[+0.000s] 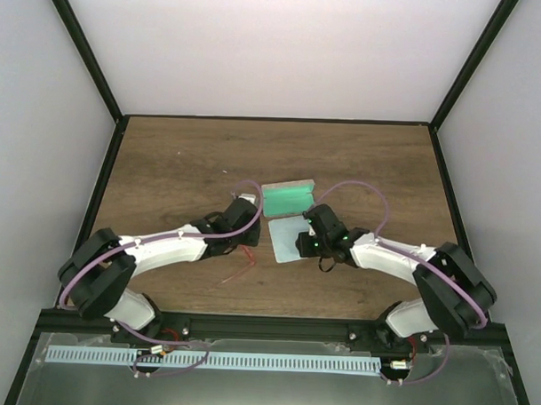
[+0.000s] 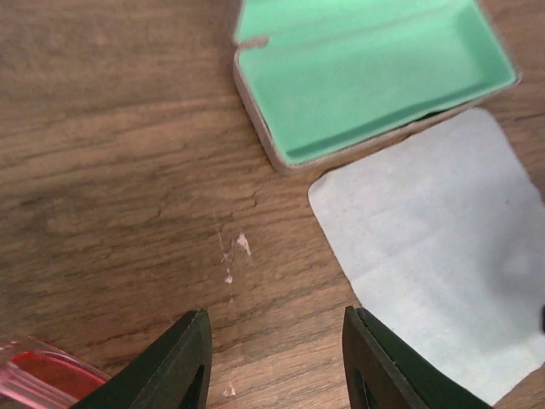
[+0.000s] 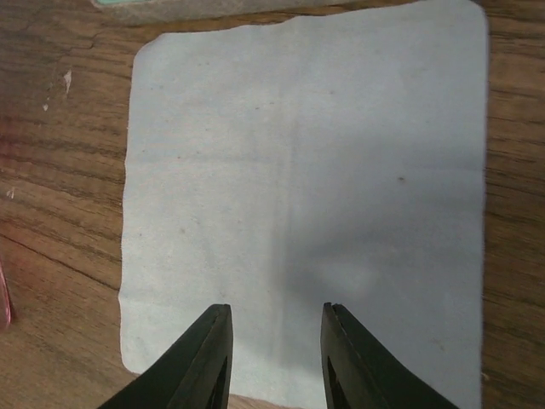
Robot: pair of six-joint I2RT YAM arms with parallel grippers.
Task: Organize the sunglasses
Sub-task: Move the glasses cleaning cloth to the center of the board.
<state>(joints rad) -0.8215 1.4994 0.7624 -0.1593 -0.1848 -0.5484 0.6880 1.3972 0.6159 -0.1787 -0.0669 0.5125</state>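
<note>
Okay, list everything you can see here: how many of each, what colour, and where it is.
sunglasses: one pair, red frame, on the table beside the left fingers, left of the cloth.
case: one, green inside with a greyish rim, lying open on the table just beyond the cloth.
cloth: one, pale blue, spread flat on the table below the right fingers.
table: one, brown wood, under everything.
left fingers: two, black, open and empty, over bare wood between the sunglasses and the cloth.
right fingers: two, black, open and empty, over the near edge of the cloth.
</note>
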